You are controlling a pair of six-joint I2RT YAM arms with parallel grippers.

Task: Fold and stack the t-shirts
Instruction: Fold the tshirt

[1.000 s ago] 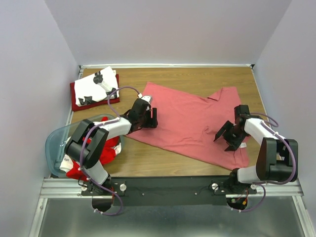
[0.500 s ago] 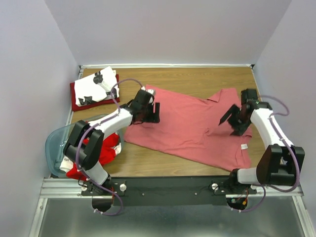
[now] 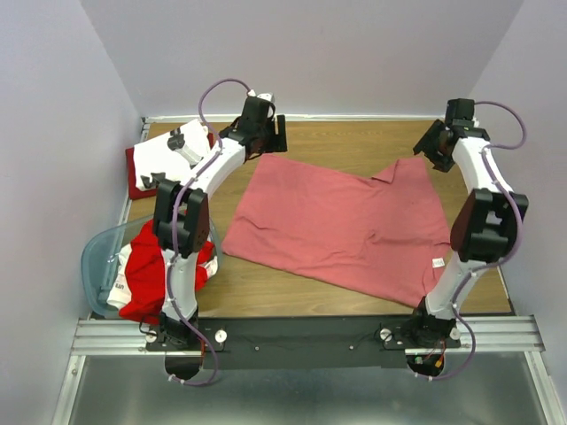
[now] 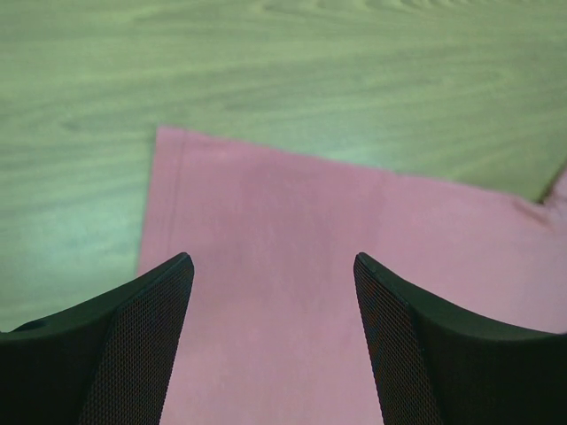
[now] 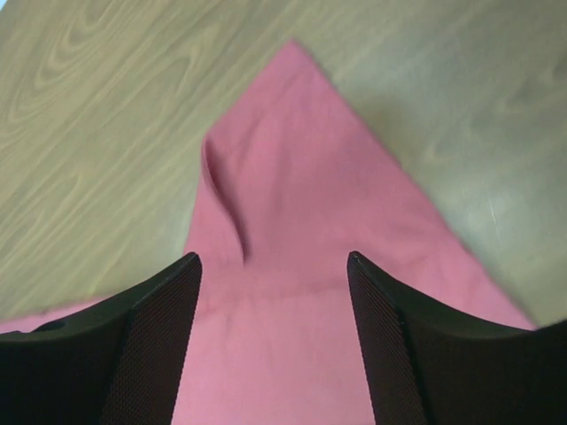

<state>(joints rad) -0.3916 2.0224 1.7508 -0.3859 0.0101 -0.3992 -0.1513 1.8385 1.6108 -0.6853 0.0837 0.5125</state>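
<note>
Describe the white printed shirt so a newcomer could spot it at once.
On the wooden table, look to the far-left corner. A folded dark red cloth t-shirt lies there, with the folded white cloth t-shirt on top. Black prints set it apart from the plain dark red under it and the large salmon-pink collared shirt spread beside it.

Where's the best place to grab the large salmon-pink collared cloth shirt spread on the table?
Likely its two far corners, pinched from above: the salmon-pink shirt lies flat, so only edges offer a fold. The open left fingers and right fingers hover over them.
</note>
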